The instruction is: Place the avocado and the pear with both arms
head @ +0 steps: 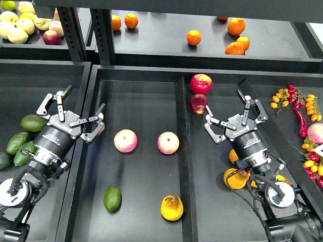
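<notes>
Head view: the avocado (112, 198) and the pear (172, 207) lie low in the frame's centre tray (136, 91), below two apples (125, 140). The left gripper (70, 112) and right gripper (233, 113) hover spread wide, apparently holding nothing.

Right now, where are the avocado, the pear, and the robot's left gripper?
avocado (112, 198), head view, middle of its green skin.
pear (172, 207), head view, centre of its yellow body.
left gripper (70, 109), head view, midway between its open fingertips.
</notes>
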Robot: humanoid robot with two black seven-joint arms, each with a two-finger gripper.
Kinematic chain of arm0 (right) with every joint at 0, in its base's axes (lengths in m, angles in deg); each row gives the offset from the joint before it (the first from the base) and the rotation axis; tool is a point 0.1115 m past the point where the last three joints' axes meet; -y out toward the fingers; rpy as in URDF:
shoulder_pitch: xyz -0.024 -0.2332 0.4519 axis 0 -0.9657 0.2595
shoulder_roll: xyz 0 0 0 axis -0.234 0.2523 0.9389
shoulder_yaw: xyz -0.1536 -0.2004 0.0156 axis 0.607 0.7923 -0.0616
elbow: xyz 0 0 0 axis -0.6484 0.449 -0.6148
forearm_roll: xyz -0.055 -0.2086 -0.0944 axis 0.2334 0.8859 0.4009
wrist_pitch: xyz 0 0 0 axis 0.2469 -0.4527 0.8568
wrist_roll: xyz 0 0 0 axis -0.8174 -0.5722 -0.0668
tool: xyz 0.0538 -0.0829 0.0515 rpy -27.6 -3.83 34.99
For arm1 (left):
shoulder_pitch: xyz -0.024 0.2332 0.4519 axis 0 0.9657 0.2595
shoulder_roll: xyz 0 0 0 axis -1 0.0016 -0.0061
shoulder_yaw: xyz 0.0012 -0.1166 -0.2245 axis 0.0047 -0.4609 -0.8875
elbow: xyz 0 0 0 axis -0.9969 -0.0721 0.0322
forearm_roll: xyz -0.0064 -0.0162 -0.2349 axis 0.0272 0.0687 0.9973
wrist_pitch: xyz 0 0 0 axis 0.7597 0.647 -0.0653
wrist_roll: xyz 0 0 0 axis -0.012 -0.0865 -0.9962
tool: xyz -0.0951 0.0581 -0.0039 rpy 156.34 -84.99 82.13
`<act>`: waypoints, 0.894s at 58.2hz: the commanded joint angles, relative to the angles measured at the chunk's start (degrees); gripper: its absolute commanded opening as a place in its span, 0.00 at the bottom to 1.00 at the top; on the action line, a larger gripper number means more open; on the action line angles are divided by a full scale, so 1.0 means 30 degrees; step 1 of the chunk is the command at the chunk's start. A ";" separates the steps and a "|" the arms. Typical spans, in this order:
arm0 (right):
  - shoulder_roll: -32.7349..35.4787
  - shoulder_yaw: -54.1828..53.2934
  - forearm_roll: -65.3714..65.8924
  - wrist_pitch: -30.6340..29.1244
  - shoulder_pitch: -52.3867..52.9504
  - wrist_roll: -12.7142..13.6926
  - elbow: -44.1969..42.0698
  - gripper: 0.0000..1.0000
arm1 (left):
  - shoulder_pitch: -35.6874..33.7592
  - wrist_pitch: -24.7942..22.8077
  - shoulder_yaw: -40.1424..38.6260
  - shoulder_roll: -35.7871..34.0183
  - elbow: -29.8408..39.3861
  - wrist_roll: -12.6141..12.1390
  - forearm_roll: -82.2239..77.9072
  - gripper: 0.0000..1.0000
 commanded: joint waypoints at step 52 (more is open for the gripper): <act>0.0003 0.0008 -0.0028 0.0000 -0.0395 -0.0070 -0.0029 0.99 | 0.0263 -0.0726 0.0044 0.0000 0.0085 -0.2293 -0.0001 0.99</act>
